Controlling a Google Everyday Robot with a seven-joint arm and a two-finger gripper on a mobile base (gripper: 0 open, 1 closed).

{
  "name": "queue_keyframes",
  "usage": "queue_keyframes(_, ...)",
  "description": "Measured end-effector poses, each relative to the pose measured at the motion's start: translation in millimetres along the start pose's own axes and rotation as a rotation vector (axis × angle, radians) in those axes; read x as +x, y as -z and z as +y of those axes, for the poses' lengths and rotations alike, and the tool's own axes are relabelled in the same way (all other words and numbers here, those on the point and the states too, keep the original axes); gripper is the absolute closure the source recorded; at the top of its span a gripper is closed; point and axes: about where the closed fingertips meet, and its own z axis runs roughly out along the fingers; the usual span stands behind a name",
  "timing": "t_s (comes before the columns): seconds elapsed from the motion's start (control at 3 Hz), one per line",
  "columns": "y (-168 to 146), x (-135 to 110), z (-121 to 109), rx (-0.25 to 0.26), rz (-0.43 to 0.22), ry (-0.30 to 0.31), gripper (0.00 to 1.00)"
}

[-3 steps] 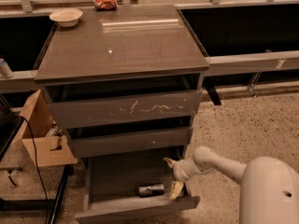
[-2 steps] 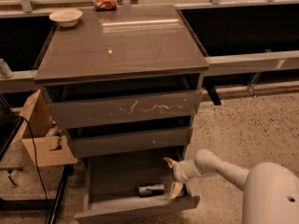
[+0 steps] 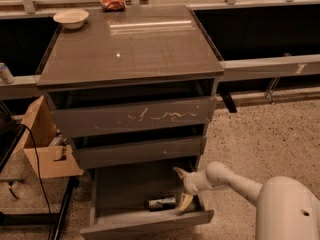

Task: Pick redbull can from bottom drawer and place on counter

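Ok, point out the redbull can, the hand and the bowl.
redbull can (image 3: pixel 161 203): camera view, middle of its side.
hand (image 3: pixel 183 188): camera view, between open fingertips, over bottom drawer (image 3: pixel 125 186).
bowl (image 3: pixel 71 17): camera view, inner wall.

Gripper (image 3: pixel 183 188), fingers spread, hangs in the bottom drawer (image 3: pixel 125 189) just beside the lying redbull can (image 3: pixel 161 203)

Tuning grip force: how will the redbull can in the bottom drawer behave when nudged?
Lying on its side on the bottom drawer floor, the redbull can probably rolls if nudged. Its shiny metal may slip. The open end effector hovers beside it.
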Motion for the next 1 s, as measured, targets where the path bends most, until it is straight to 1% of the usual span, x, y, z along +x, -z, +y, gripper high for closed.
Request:
queue_keyframes(0.67,-9,5,-10,0.001,0.013,0.009,0.49)
queue_keyframes(1.0,-18,9,-11,-0.012,0.015,0.011,0.54)
